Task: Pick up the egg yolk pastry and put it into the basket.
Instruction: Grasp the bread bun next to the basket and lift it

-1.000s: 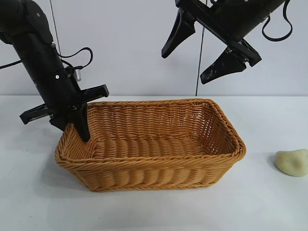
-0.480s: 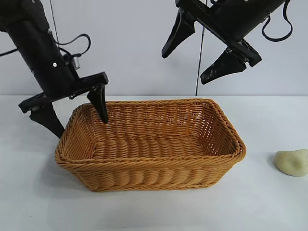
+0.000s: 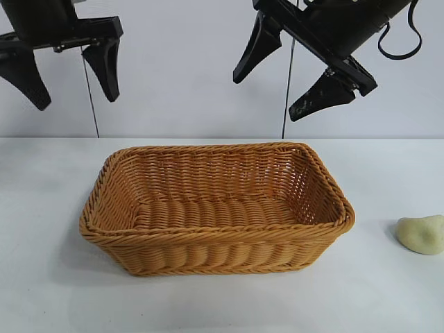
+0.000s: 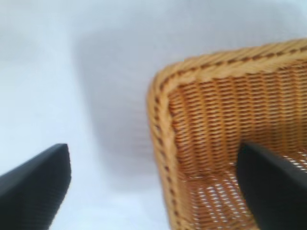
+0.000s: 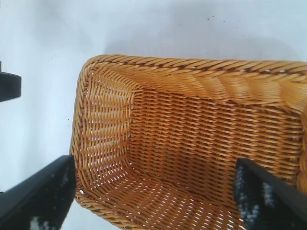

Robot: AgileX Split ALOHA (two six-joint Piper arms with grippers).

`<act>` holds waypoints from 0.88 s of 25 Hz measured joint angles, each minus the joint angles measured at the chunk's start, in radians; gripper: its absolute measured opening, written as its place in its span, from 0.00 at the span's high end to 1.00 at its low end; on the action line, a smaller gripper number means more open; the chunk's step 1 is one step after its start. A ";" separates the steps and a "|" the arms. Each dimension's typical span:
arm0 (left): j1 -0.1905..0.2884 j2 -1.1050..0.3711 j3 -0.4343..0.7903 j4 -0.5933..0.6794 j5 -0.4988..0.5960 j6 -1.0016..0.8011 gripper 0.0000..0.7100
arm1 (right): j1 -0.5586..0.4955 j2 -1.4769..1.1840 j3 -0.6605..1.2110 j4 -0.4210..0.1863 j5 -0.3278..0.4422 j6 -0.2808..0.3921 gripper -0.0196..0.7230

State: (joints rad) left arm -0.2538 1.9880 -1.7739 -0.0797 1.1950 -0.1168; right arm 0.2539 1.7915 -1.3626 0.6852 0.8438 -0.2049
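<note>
The orange-tan wicker basket (image 3: 215, 208) stands in the middle of the white table and holds nothing. The pale cream egg yolk pastry (image 3: 422, 234) lies on the table to the basket's right, apart from it. My left gripper (image 3: 73, 90) hangs open and empty high above the basket's left end; the left wrist view shows a basket corner (image 4: 165, 96) between its spread fingers (image 4: 268, 182). My right gripper (image 3: 270, 94) is open and empty high above the basket's right half; its wrist view looks down into the basket (image 5: 192, 143). The pastry shows in neither wrist view.
The white table (image 3: 222, 305) runs on all sides of the basket. A pale wall stands behind. A thin vertical line (image 3: 286, 90) shows on the wall behind the right arm.
My left gripper has risen from the basket's left rim to high above it, staying open. The right arm, basket and pastry have not moved.
</note>
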 joint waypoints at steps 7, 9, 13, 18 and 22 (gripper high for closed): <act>0.065 0.000 -0.008 0.045 0.016 0.014 0.06 | 0.000 0.000 0.000 0.000 0.000 0.000 0.12; 0.108 0.000 -0.008 0.065 0.016 0.024 0.06 | 0.000 0.000 0.000 0.000 0.000 0.000 0.12; 0.182 0.000 -0.008 0.101 0.019 0.029 0.06 | 0.000 0.000 0.000 0.000 0.000 0.000 0.12; 0.205 -0.009 -0.007 0.100 0.019 0.046 0.06 | 0.000 0.000 0.000 0.000 0.000 0.000 0.12; 0.202 -0.074 0.053 0.096 0.019 0.053 0.06 | 0.000 0.000 0.000 0.000 0.000 0.000 0.12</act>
State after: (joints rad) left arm -0.0521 1.9143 -1.7212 0.0162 1.2141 -0.0638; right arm 0.2539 1.7915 -1.3626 0.6852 0.8438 -0.2049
